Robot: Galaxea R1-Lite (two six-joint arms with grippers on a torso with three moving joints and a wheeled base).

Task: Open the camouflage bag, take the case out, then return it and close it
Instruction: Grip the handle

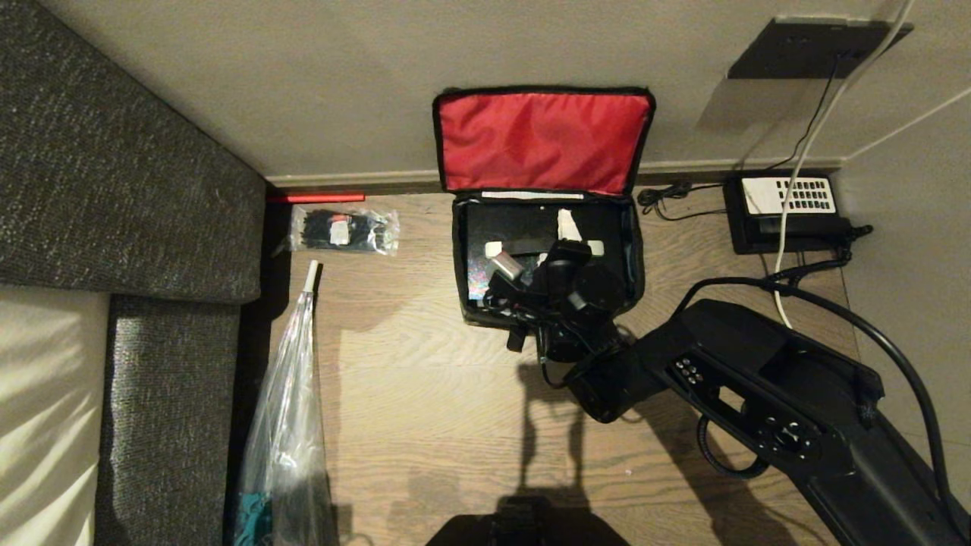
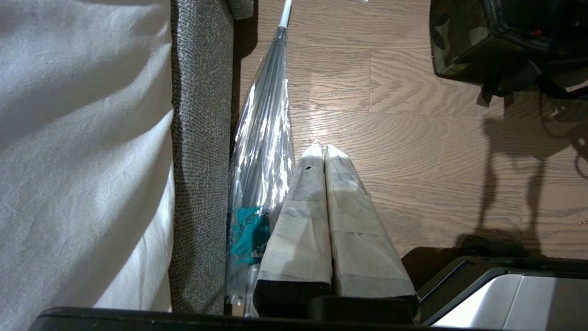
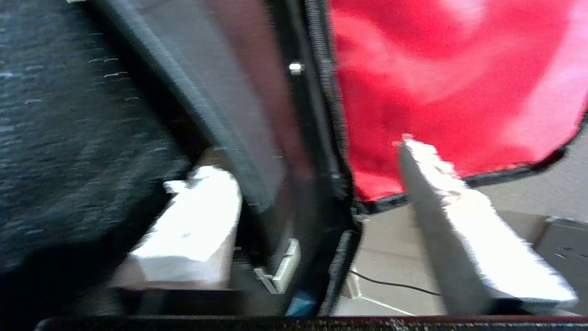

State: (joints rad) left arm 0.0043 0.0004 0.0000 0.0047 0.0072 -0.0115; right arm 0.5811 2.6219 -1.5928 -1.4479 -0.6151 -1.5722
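The camouflage bag (image 1: 636, 258) sits open on the wooden floor against the wall, and its red lid lining (image 1: 542, 140) leans back on the wall. Inside lies the black case (image 1: 516, 224) with white strips on top. My right gripper (image 1: 542, 262) hangs over the bag's opening, pointing down into it. In the right wrist view that gripper (image 3: 303, 156) is open, with the case's handle and the bag's zipper rim (image 3: 317, 138) between its taped fingers. One finger (image 3: 197, 220) is on each side of the handle. My left gripper (image 2: 321, 147) is shut and parked low over the floor.
A black telephone (image 1: 789, 208) with cables stands right of the bag. A clear packet of black items (image 1: 343, 230) lies to the bag's left. A folded clear umbrella (image 1: 292, 394) lies along the grey sofa (image 1: 114, 152). A dark wall plate (image 1: 812, 47) is mounted above the telephone.
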